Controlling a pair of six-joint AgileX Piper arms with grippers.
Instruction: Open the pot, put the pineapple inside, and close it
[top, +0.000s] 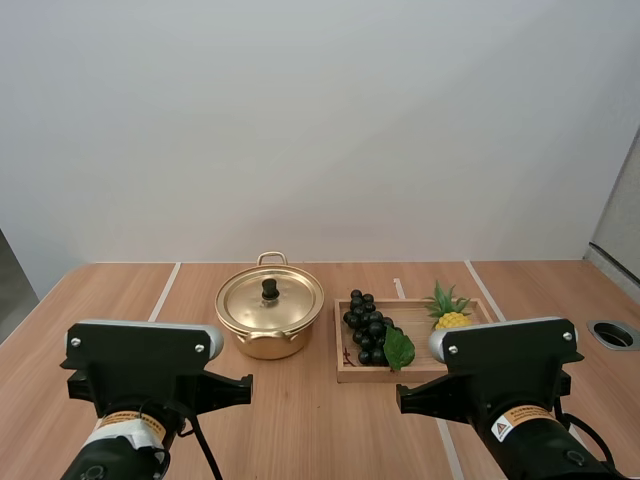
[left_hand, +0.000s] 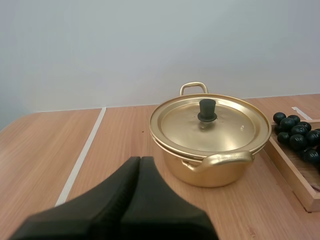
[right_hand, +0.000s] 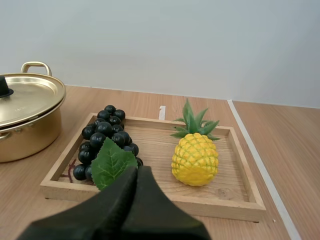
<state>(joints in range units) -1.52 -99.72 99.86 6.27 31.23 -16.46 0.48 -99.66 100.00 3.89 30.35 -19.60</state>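
Pot — lid on, mid-worktop, ahead and to the right of left gripper, which is closed on nothing.
Pineapple — upright by tray's right edge, ahead of right gripper, likewise closed and empty; right arm nearer.

Centre: the pot and lid, glossy gold-toned metal; knob, matt black. Right of centre: the tray, pale matt wood; grapes, smooth, shiny; pineapple, bumpy. The bench: smooth wood-grain.

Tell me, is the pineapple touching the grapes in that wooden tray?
Apart. The right wrist view shows a strip of bare tray between the pineapple and the grapes.
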